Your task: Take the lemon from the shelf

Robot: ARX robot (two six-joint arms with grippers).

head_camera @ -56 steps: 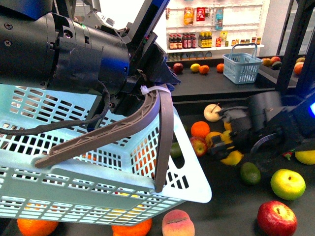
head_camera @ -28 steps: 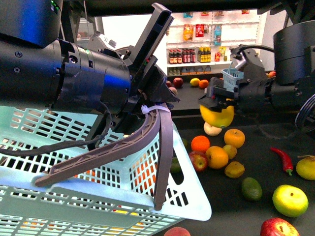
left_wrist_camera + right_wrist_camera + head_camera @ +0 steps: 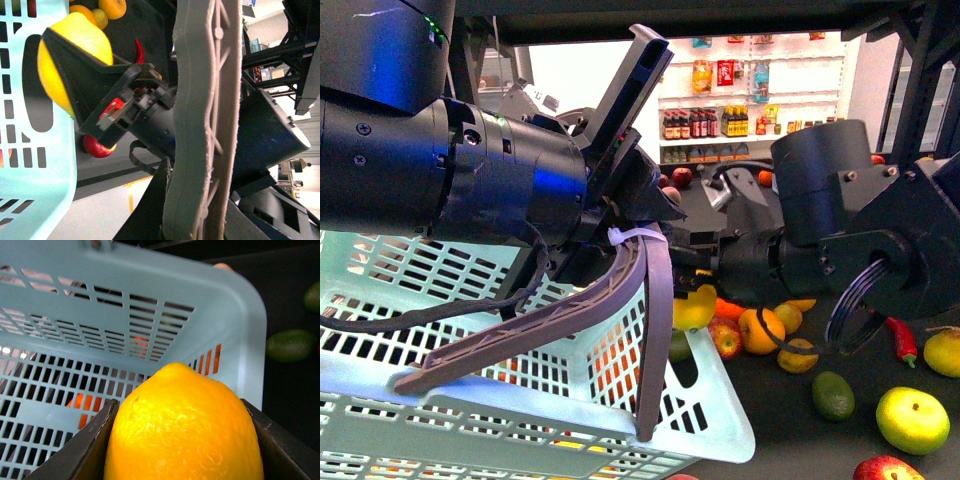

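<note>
The bright yellow lemon (image 3: 692, 308) hangs just over the right rim of the light blue basket (image 3: 720, 400), above the shelf's black deck (image 3: 785, 425). My right gripper (image 3: 705, 290) is shut on it. The right wrist view has the lemon (image 3: 185, 425) wedged between two black fingers (image 3: 85, 450), with the basket's slotted wall (image 3: 150, 280) beyond it. My left gripper (image 3: 630, 235) is shut on the grey-brown basket handle (image 3: 570, 310). From the left wrist camera, the handle (image 3: 200, 125) runs up the middle and the lemon (image 3: 50, 75) shows past the basket wall (image 3: 30, 175).
Loose fruit lies on the deck to the right: oranges (image 3: 760, 330), a red apple (image 3: 725, 338), an avocado (image 3: 832, 395), a yellow-green apple (image 3: 913, 420), a red chilli (image 3: 903, 340). Black shelf posts (image 3: 930, 90) stand at far right. Store shelving with bottles (image 3: 720, 75) stands behind.
The right gripper took the lemon off the shelf deck, lifted it, then carried it left and down to the basket's rim. The left arm with the basket has barely moved.
</note>
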